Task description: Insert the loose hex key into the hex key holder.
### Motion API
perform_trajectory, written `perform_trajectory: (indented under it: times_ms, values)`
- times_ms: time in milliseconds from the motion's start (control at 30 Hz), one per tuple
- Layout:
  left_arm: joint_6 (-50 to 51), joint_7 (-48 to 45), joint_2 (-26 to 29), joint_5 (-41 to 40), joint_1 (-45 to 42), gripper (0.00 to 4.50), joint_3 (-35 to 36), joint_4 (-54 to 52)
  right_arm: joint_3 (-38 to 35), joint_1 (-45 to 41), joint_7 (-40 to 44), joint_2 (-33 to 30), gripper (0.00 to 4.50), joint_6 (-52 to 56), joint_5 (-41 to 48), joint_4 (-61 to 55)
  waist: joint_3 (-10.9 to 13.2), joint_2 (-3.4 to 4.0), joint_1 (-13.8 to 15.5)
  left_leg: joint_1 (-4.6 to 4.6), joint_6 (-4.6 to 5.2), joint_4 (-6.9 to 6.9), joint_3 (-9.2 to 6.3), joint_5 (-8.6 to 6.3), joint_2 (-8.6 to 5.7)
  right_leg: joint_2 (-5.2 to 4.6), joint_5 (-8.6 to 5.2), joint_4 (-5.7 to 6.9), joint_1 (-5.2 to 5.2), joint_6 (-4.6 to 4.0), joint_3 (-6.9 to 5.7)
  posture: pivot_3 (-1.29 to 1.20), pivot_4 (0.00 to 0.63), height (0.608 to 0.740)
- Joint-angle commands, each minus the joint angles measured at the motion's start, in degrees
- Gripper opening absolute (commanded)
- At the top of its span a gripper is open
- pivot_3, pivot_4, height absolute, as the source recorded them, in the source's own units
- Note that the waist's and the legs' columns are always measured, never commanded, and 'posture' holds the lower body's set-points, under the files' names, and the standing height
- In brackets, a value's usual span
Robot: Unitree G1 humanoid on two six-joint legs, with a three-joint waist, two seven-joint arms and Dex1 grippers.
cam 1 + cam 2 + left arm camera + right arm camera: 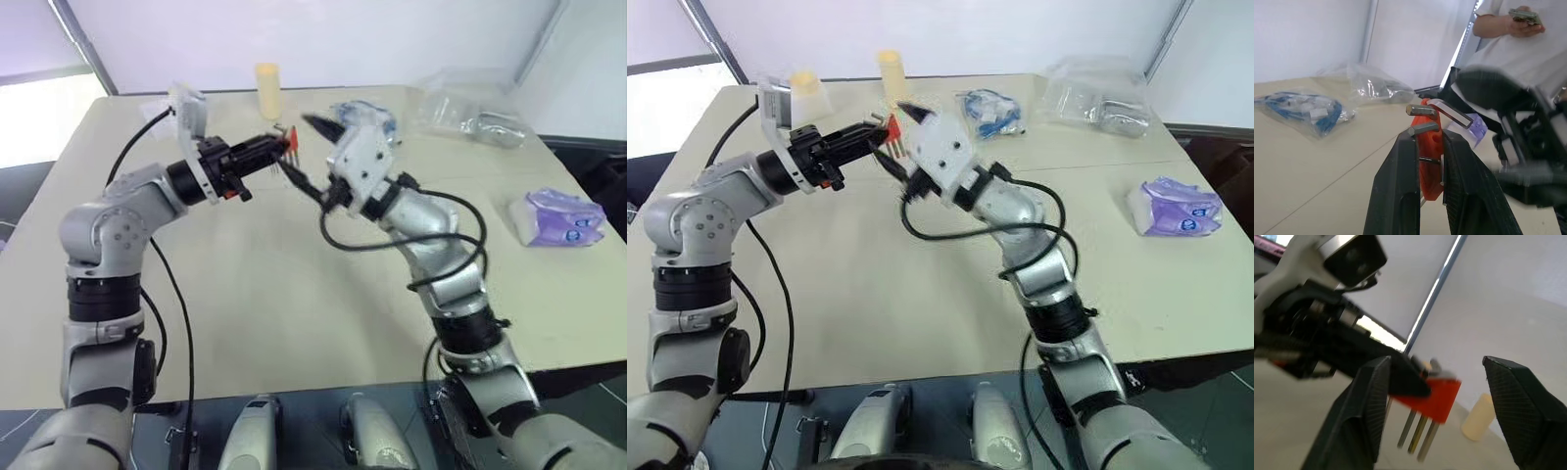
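Both arms are raised over the table [245, 323], grippers meeting above its far half. Left gripper [1426, 147] is clamped narrow on the red holder [1431, 161], held in the air off the table; several short keys stick out of it, hanging down in the right wrist view. Right gripper [1435, 396] stands wide, nothing between its fingers [1369, 406], just beside the holder and facing it. I cannot pick out the loose key apart from the keys seated in the holder. To the right on the table lies a purple-white packet [555, 217]. Farther back: a bag of blue parts [991, 113], a clear bag [1095, 98], and an upright cream cylinder [267, 90] at the far edge. A person [1518, 34] stands beyond the table holding something in one hand.
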Motion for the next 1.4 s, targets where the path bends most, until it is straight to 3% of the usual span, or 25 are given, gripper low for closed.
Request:
perform_trajectory:
  times_ms: [33,233,433,700,1167,1400]
  values:
    - [-0.33,-0.80,0.78,-0.52,-0.18,0.13,0.47,-2.33,-4.07,3.61,3.84,-4.97,2.95,3.87,3.47,-5.87,0.00,-0.01,0.18,0.00,0.00,0.01,0.03,0.00,-0.01,-0.02,0.00,-0.01,0.00,0.00,0.01,0.00,0.150,0.740]
    - [4.16,-2.50,1.32,-2.80,1.98,0.13,-0.88,-4.10,-8.66,8.49,6.20,-12.83,2.95,7.48,5.19,-9.06,0.01,0.00,0.38,0.03,0.00,-0.01,0.04,0.00,0.04,0.07,-0.01,0.03,-0.02,-0.01,0.03,0.00,0.150,0.740]
    - [10.78,-3.00,-0.13,-6.42,4.82,0.13,-3.32,-6.65,-9.90,9.06,5.82,-15.52,2.95,8.49,4.64,-9.68,0.01,-0.01,0.78,0.03,0.00,0.00,0.03,0.00,0.04,0.06,-0.01,0.03,-0.02,-0.01,0.03,0.00,0.150,0.740]
    - [17.69,0.05,-11.05,-9.81,4.09,0.13,-6.17,-0.53,-14.31,7.25,5.56,-20.66,2.95,9.64,4.84,-9.93,0.03,-0.04,1.17,0.01,0.00,0.10,0.02,0.00,-0.02,-0.01,-0.01,0.00,0.07,0.00,0.02,0.00,0.150,0.740]
    - [10.58,-4.14,-16.24,4.00,2.71,0.13,-15.30,18.78,-16.62,7.93,3.95,-23.24,2.95,12.99,4.54,-14.02,0.02,-0.03,1.08,0.04,0.00,0.04,0.03,0.00,-0.03,0.07,-0.01,0.01,0.04,-0.01,0.03,0.00,0.150,0.740]
    - [8.46,-5.22,-16.51,7.90,3.01,0.13,-15.40,21.45,-15.46,7.72,3.77,-23.06,2.95,12.66,3.96,-14.16,0.02,-0.03,1.05,0.04,0.00,0.04,0.03,0.00,-0.01,0.06,-0.01,0.01,0.04,-0.01,0.03,0.00,0.150,0.740]
